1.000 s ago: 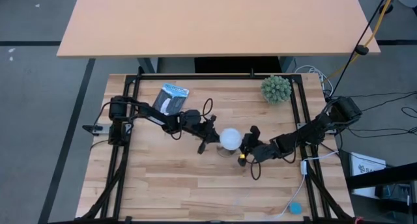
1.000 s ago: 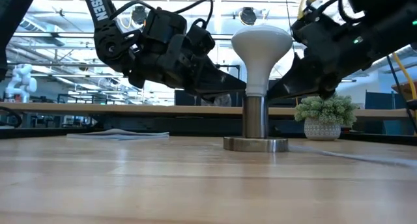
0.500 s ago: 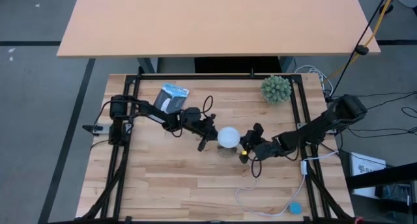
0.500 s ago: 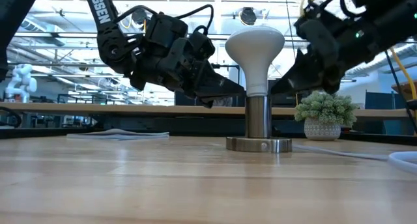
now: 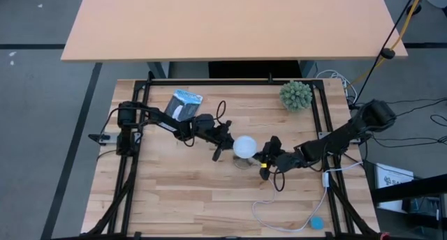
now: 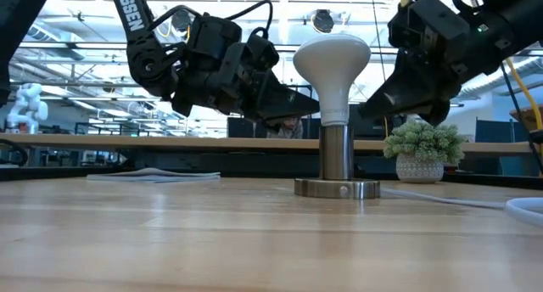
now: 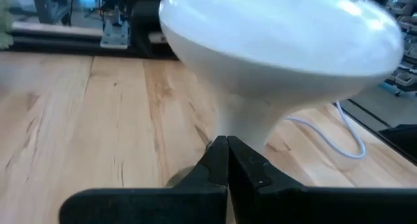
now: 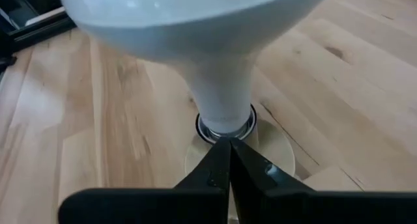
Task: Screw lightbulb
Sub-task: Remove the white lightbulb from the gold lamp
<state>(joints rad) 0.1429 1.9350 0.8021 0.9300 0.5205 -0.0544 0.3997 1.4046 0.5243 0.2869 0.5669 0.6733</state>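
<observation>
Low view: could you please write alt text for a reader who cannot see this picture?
A white frosted lightbulb stands upright in a metal cylinder socket on a round base, at the middle of a pale wooden table. The left gripper and the right gripper, both shut, flank its neck. A small green plant in a pale pot stands behind.

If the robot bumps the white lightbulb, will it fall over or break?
Probably it won't topple easily: the lightbulb stands upright with its narrow neck seated in the socket, whose wide flat base rests on the table. It looks top-heavy though, so a hard shove might tip everything. Its thin frosted dome likely cracks easily.
</observation>
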